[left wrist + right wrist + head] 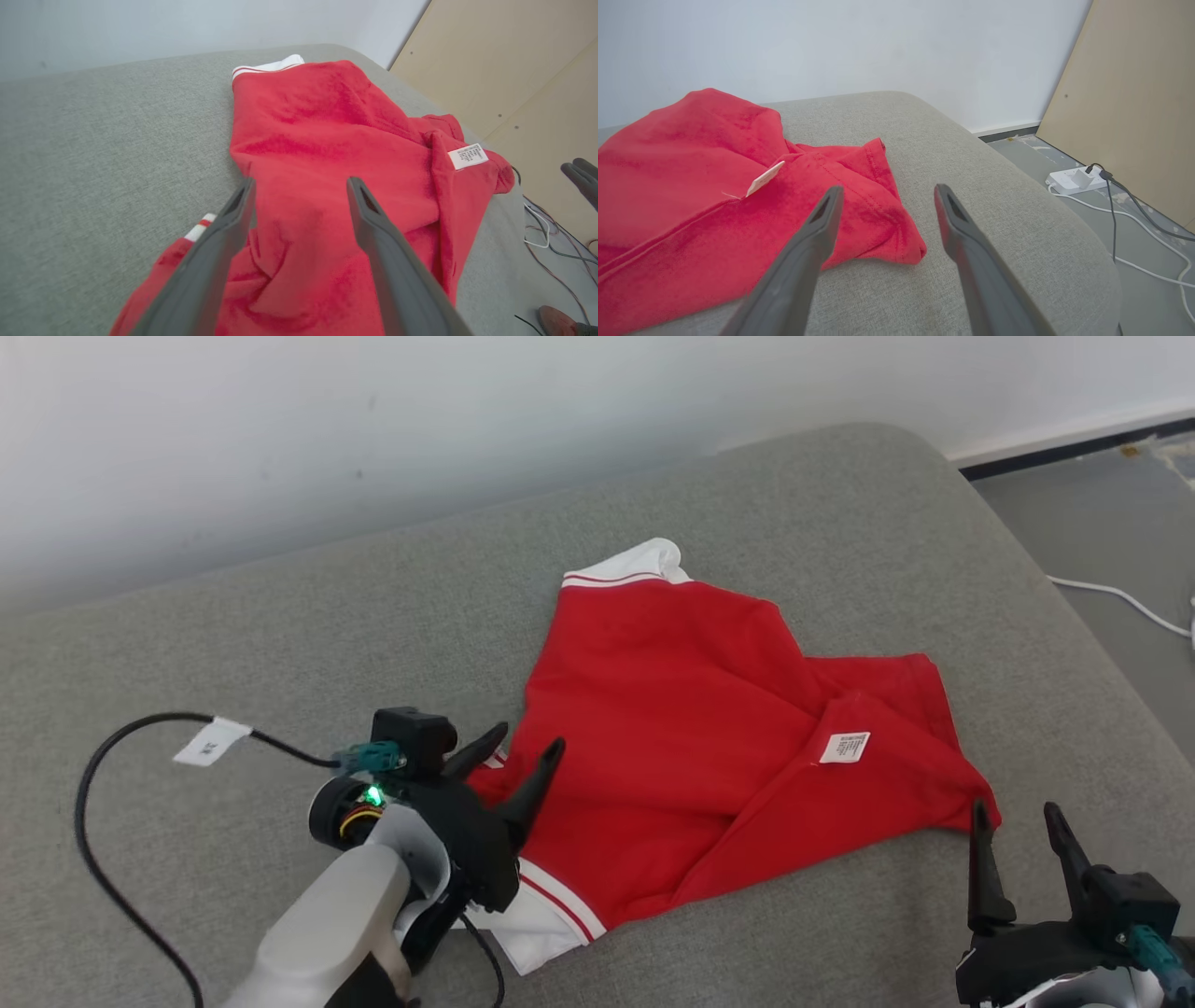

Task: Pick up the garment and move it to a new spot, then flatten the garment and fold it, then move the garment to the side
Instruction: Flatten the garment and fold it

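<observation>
The red garment point(691, 737) is lying rumpled and partly folded over itself on the grey cushion point(280, 644). Its white striped trim point(621, 567) is pointing toward the wall, and a white care label point(845, 748) is showing near its right side.

The left end effector point(530, 737) is hovering over the garment's left edge with its fingers spread wide and gripping nothing. Whether the tips are touching the cloth I cannot tell. The right end effector point(1013, 807) is sitting just beside the garment's near right corner, over bare cushion, with its fingers wide apart and holding nothing. The raised fold carrying the label is lying between the two.

A black cable with a white tag point(213, 741) is looping from the left wrist across the cushion. On the floor to the right, a white power strip point(1073, 179) with its cords is lying in front of a pale wooden board point(1134, 93).
</observation>
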Tool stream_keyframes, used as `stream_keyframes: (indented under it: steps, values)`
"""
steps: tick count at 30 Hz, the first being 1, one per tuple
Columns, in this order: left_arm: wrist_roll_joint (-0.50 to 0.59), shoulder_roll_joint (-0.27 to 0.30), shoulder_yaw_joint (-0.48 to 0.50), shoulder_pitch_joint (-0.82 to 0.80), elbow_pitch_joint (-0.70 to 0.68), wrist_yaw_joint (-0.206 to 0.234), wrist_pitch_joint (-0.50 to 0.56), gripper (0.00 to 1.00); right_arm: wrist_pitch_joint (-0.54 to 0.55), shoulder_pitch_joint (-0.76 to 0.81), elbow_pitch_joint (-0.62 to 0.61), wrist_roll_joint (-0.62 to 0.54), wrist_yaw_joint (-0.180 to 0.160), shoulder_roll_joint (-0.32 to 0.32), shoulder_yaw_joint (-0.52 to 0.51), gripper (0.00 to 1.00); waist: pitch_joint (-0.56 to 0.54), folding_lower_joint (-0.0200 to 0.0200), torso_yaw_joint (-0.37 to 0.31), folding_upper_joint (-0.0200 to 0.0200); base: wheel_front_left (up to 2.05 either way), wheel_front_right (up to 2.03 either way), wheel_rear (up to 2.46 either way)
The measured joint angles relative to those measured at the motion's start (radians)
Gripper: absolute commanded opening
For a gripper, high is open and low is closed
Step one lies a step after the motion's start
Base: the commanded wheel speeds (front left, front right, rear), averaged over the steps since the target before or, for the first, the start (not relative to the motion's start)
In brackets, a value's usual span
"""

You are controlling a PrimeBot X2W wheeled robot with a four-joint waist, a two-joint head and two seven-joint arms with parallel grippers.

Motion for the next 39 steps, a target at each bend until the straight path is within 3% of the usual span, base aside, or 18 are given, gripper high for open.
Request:
stream_keyframes:
  steps: [7,14,21,22,23,25,26,31,39]
  values:
    - [0.015,-0.047,-0.031,-0.123,0.196,0.025,-0.057,1.0,0.0,0.003,-0.002,0.006,0.0,0.001,0.04,1.0,0.037,0.0,-0.028,0.0,0.0,0.0,0.0]
    - [-0.01,-0.056,-0.09,-0.202,0.309,0.053,-0.02,1.0,0.0,-0.002,0.013,0.009,0.0,0.006,0.073,1.0,0.06,0.0,-0.068,0.0,0.0,0.0,0.0]
    - [-0.06,-0.058,-0.195,-0.238,0.356,0.129,0.049,1.0,0.0,-0.016,0.013,0.015,0.0,0.006,0.095,1.0,0.075,0.0,-0.122,0.0,0.0,0.0,0.0]
    - [-0.061,-0.058,-0.204,-0.239,0.363,0.136,0.052,0.84,0.0,-0.016,0.01,0.015,0.0,0.007,0.096,1.0,0.077,0.0,-0.128,0.0,0.0,0.0,0.0]
    - [-0.064,-0.058,-0.213,-0.24,0.371,0.14,0.061,0.6,0.0,-0.016,0.006,0.015,0.0,0.008,0.098,1.0,0.078,-0.0001,-0.134,0.0,0.0,0.0,0.0]
    - [-0.074,-0.058,-0.224,-0.241,0.38,0.151,0.061,0.3,0.0,-0.016,-0.005,0.019,0.0,0.01,0.104,1.0,0.08,-0.0001,-0.143,0.0,0.0,0.0,0.0]
    - [-0.075,-0.058,-0.232,-0.242,0.387,0.155,0.061,0.0,0.0,-0.015,-0.011,0.027,0.0,0.01,0.113,1.0,0.081,-0.0001,-0.147,0.0,0.0,0.0,0.0]
    - [-0.106,-0.059,-0.239,-0.266,0.407,0.15,0.019,0.0,0.0,-0.012,-0.059,0.067,0.0,-0.001,0.167,1.0,0.086,-0.0001,-0.147,0.0,0.0,0.0,0.0]
    - [-0.178,-0.044,-0.162,-0.35,0.475,0.102,-0.049,0.0,0.0,0.009,-0.144,0.13,0.0,-0.032,0.252,1.0,0.087,-0.0001,-0.118,0.0,0.0,0.0,0.0]
